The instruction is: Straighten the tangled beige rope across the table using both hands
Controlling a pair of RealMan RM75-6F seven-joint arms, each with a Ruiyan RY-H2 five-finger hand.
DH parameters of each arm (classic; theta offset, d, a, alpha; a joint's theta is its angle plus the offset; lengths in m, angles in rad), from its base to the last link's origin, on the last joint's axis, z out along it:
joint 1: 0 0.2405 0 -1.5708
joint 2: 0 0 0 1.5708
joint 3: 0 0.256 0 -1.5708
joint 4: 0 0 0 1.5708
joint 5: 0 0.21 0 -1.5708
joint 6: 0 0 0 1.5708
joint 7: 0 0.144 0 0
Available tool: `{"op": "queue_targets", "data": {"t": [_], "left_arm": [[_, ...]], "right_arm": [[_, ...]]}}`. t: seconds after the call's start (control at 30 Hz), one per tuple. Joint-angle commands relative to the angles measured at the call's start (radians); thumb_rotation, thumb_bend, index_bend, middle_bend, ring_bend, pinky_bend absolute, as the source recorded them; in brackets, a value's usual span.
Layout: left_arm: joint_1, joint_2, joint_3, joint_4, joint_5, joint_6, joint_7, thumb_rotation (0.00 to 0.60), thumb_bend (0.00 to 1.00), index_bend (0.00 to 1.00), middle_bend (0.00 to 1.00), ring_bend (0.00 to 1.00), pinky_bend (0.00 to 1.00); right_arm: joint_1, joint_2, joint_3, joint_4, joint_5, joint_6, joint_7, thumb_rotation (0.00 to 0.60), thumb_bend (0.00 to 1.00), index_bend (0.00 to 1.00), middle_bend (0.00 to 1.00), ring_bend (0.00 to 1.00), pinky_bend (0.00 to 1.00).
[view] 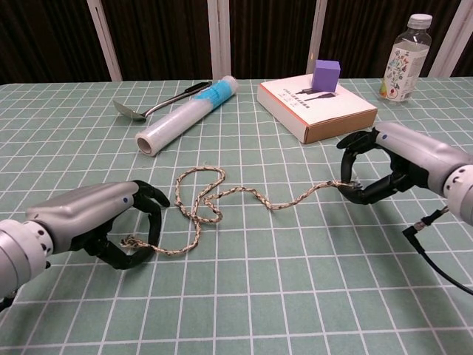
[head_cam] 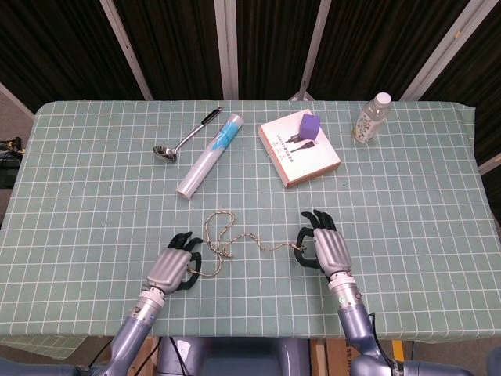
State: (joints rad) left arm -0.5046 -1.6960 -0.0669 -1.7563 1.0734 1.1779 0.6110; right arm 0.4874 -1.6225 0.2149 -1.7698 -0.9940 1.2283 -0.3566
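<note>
Looks like the pull-apart step; left hand [view: 111, 225] pinches one end of the beige rope [view: 244, 196], right hand [view: 384, 166] pinches the other; loops bunch beside the left hand, so both probably need spreading outward.

Your table [head_cam: 94, 196] wears a pale green cloth with a white grid, and nearly everything sits straight on it. The beige rope [view: 244, 194] lies between your two sets of fingers, looped in a tangle near the left ones and running out to the right ones. Beyond your left fingers, well apart from them, lies a plastic-wrapped roll [head_cam: 210, 155] with a blue band, and just past it a metal ladle [head_cam: 185, 135] with a black handle. Beyond your right fingers rests a flat white box [view: 316, 109]. Farther off, toward the far right edge, a clear bottle [head_cam: 371, 117] stands upright.
</note>
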Motion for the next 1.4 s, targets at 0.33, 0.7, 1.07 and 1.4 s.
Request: {"op": "queue_targets", "data": {"t": [0.33, 0.7, 1.07, 1.4], "left_arm": [[0.036, 0.222, -0.036, -0.149, 0.081, 0.068, -0.097, 0.6, 0.55, 0.59, 0.14, 0.0, 0.0], [0.105, 0.483, -0.063, -0.224, 0.151, 0.13, -0.269, 0.6, 0.55, 0.59, 0.14, 0.0, 0.0], [0.197, 0.598, -0.052, -0.143, 0.187, 0.193, -0.464, 0.6, 0.56, 0.59, 0.14, 0.0, 0.0], [0.245, 0.605, -0.056, -0.063, 0.172, 0.213, -0.578, 0.6, 0.56, 0.59, 0.14, 0.0, 0.0]], "right_arm": [[-0.012, 0.04, 0.009, -0.02, -0.002, 0.017, 0.006, 0.6, 0.43, 0.65, 0.17, 0.0, 0.0], [-0.037, 0.118, 0.03, -0.037, 0.0, 0.043, 0.029, 0.6, 0.43, 0.65, 0.17, 0.0, 0.0], [-0.089, 0.228, 0.045, -0.032, 0.006, 0.053, 0.112, 0.6, 0.43, 0.65, 0.17, 0.0, 0.0], [-0.128, 0.292, 0.042, 0.018, 0.006, 0.045, 0.183, 0.6, 0.43, 0.65, 0.17, 0.0, 0.0]]}}
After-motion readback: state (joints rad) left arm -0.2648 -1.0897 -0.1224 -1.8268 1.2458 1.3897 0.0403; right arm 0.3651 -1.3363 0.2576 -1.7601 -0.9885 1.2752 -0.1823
